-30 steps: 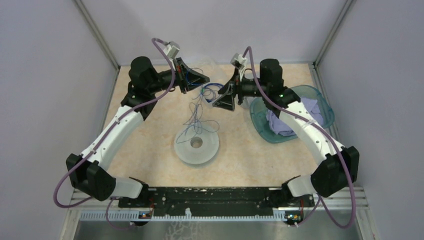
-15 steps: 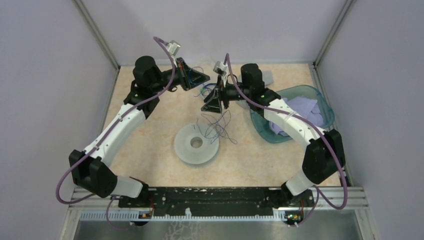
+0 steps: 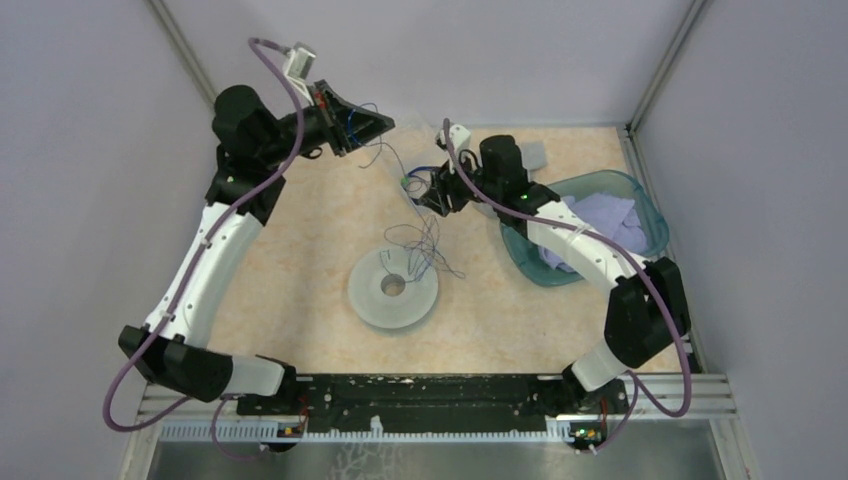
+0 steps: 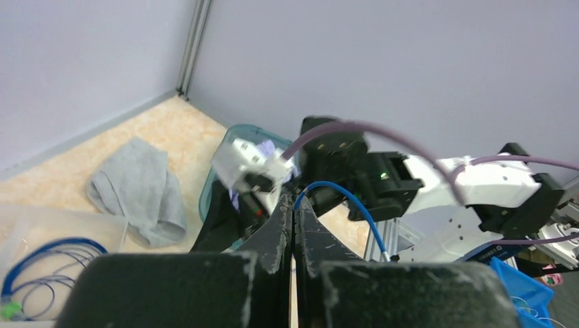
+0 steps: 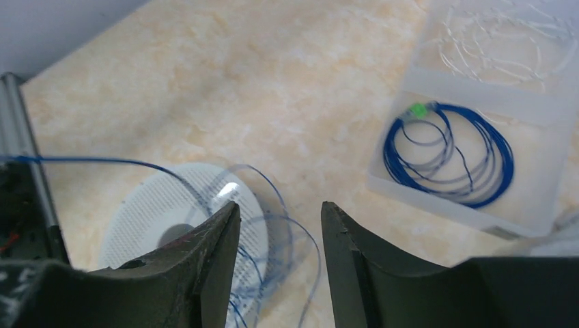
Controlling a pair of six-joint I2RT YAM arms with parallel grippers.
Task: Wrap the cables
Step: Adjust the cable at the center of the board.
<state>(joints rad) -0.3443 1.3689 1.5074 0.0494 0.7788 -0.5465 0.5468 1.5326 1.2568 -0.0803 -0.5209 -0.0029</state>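
Note:
The cable (image 3: 428, 248) is a very thin dark thread lying in a loose tangle over the far right rim of the pale grey spool (image 3: 375, 305). One strand rises from it to my left gripper (image 3: 388, 125), raised at the back left. In the left wrist view the left gripper (image 4: 294, 205) is shut, with the cable (image 4: 346, 193) arching out of its tips. My right gripper (image 3: 433, 196) is open and empty, well above the table between the spool and the tray. In the right wrist view the right gripper (image 5: 280, 205) hangs above loops of cable (image 5: 102, 161) and the spool (image 5: 147, 212).
A clear tray (image 5: 539, 205) behind the right gripper holds a coiled bright blue wire (image 5: 444, 147) with a green end. A teal bin (image 3: 640, 205) with purple cloth stands at the right. A grey cloth (image 4: 140, 188) lies at the back.
My left arm has risen and swung to the back left, drawing a strand of cable up. My right gripper moved left and tipped downward. The tangle shifted to the spool's right rim.

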